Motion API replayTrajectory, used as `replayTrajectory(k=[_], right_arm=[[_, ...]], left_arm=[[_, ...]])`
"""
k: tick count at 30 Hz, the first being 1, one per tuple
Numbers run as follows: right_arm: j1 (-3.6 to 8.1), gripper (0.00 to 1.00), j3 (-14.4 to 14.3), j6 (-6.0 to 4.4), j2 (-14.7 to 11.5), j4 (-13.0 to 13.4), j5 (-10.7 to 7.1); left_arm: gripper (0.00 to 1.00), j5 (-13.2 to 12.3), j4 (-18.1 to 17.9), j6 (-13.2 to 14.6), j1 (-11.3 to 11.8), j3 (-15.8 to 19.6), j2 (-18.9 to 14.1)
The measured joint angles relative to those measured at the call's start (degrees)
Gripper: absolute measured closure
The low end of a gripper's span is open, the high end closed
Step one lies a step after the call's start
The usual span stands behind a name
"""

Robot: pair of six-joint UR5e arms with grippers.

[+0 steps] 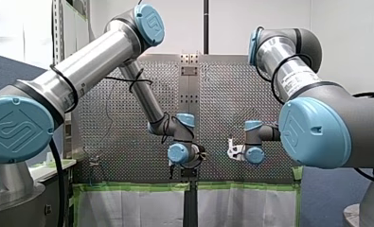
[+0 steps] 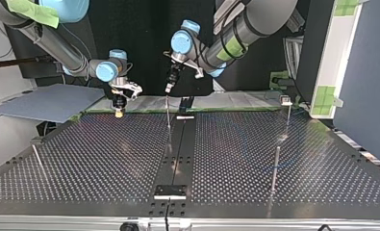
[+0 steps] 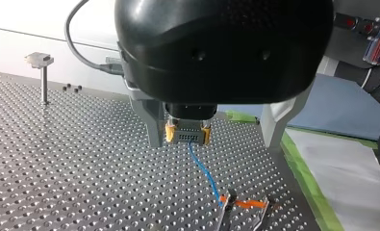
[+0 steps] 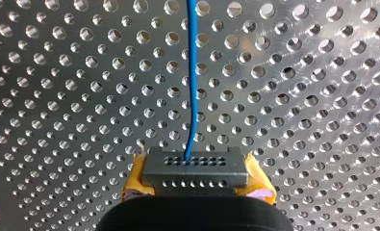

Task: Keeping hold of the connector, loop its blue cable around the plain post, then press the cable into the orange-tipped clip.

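Over the table [image 4: 57,96], a dark pin-holed connector [image 4: 195,171] trails blue cable [image 4: 192,72].

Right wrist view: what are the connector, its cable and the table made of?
Connector: likely moulded plastic, matt dark grey, rows of pin holes. Cable: blue insulation, smooth, probably plastic. Table: metal, probably aluminium, brushed sheen, bright-edged holes.

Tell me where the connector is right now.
In the right wrist view the connector is clamped between my right gripper's yellow pads, with its blue cable running straight ahead over the perforated table.
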State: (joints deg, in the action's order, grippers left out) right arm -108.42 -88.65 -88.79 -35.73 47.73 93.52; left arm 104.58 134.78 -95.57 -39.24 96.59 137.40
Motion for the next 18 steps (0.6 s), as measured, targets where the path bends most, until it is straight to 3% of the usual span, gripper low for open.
replayTrajectory(k=[11, 18], right_arm=[[0.01, 1.0, 0.0, 0.0, -0.01, -0.07, -0.25], [0.01, 1.0, 0.0, 0.0, -0.01, -0.13, -0.27]], left_arm=[[0.0, 2.11, 0.33, 0.52, -0.13, 0.03, 0.02], [0.0, 3.68, 0.87, -1.93, -0.28, 0.0, 0.07]])
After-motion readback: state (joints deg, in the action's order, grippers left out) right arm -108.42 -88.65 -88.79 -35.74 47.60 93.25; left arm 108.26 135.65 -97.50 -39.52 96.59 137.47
